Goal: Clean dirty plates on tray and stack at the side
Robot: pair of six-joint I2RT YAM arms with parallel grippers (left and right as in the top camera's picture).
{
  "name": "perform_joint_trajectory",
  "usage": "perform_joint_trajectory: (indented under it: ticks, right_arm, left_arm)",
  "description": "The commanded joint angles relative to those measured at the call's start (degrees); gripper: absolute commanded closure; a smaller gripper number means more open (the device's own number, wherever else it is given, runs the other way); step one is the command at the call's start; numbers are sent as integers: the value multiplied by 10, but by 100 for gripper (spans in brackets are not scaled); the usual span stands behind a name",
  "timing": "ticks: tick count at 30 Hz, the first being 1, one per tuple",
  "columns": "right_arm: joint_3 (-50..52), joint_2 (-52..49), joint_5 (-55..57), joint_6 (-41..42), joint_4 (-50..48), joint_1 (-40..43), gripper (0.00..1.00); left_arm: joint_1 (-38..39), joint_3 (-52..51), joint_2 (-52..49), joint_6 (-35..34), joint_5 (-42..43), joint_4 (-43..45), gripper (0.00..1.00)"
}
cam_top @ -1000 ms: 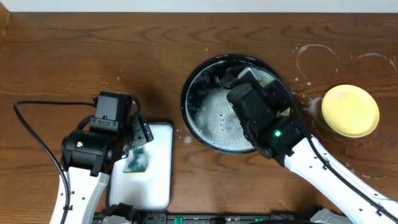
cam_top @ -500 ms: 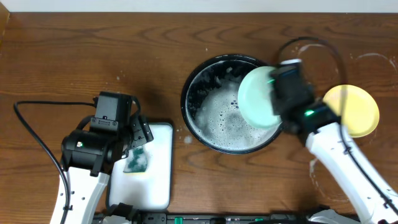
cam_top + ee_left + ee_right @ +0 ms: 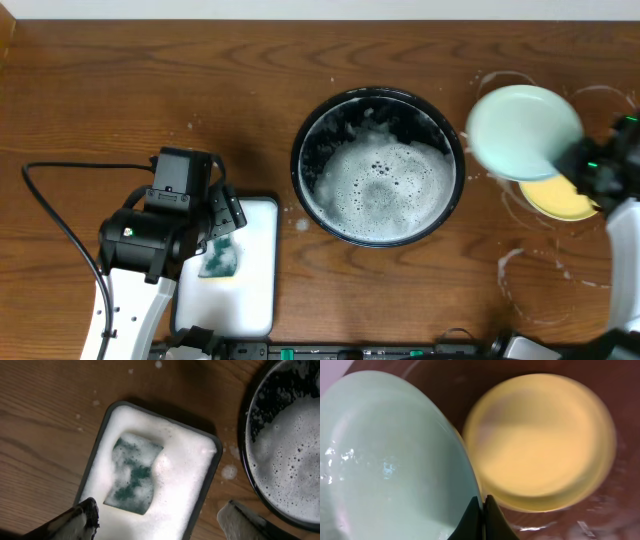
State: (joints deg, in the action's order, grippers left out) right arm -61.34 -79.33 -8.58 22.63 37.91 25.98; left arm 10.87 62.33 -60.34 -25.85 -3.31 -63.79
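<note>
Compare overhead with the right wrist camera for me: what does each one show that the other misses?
Only overhead: the black sudsy tray and the sponge in its foamy white dish. Only right wrist: a close look at the right gripper pinched shut on the rim of the mint plate. Both: that mint plate partly covering the yellow plate on the wet wood.

The overhead camera looks straight down on the whole table (image 3: pixel 120 70). It shares the soap dish (image 3: pixel 215 452) and basin (image 3: pixel 243 435) with the close left wrist view. It shares the green plate (image 3: pixel 385 460) and yellow plate (image 3: pixel 540 440) with the closer right wrist view.
</note>
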Motion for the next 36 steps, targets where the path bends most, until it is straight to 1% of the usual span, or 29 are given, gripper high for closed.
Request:
perform_joint_trajectory:
  ticks: [1, 7, 8, 9, 11, 12, 14, 17, 20, 22, 24, 28, 30, 31, 32, 33, 36]
  right_arm:
    - [-5, -36, -32, 31, 1, 62, 99]
    - [-5, -114, 27, 48, -6, 120, 99]
    - [-5, -126, 30, 47, -8, 125, 96]
    - [-5, -135, 29, 46, -8, 128, 89]
    - [-5, -143, 28, 43, -11, 130, 62]
    - [-5, -142, 20, 32, -15, 130, 56]
    - [-5, -130, -10, 6, -25, 129, 50]
    - [-5, -96, -73, -30, -28, 126, 45]
    - [-5, -43, -153, -57, -24, 111, 44]
    - [-5, 1, -210, -78, -12, 85, 44]
    - [-5, 43, -239, -109, 7, 48, 44]
    - [-5, 122, -238, -169, 49, -49, 43]
    - [-5, 159, -238, -178, 60, -101, 40]
    - [-5, 177, -238, -178, 61, -125, 36]
    - [-5, 194, -238, -178, 61, -149, 23]
    - [-5, 210, -238, -178, 61, -170, 1]
    - [-5, 247, -239, -169, 61, -220, 1]
  left_arm:
    - [-3, 9, 0, 1, -1, 0, 18]
    - [-3, 9, 0, 1, -1, 0, 18]
    - [-3, 9, 0, 1, -1, 0, 18]
    - [-3, 9, 0, 1, -1, 0, 18]
    - [-3, 9, 1, 1, -1, 0, 18]
    - [-3, 9, 0, 1, -1, 0, 18]
    - [-3, 9, 0, 1, -1, 0, 18]
    - [-3, 9, 0, 1, -1, 0, 18]
    - [-3, 9, 0, 1, -1, 0, 18]
    - [-3, 9, 0, 1, -1, 0, 18]
    - [-3, 9, 0, 1, -1, 0, 18]
    - [-3, 9, 0, 1, -1, 0, 18]
    - [-3, 9, 0, 1, -1, 0, 18]
    - [-3, 9, 0, 1, -1, 0, 18]
    - [-3, 9, 0, 1, -1, 0, 18]
    - [-3, 9, 0, 1, -1, 0, 18]
    - [-3, 9, 0, 1, -1, 0, 18]
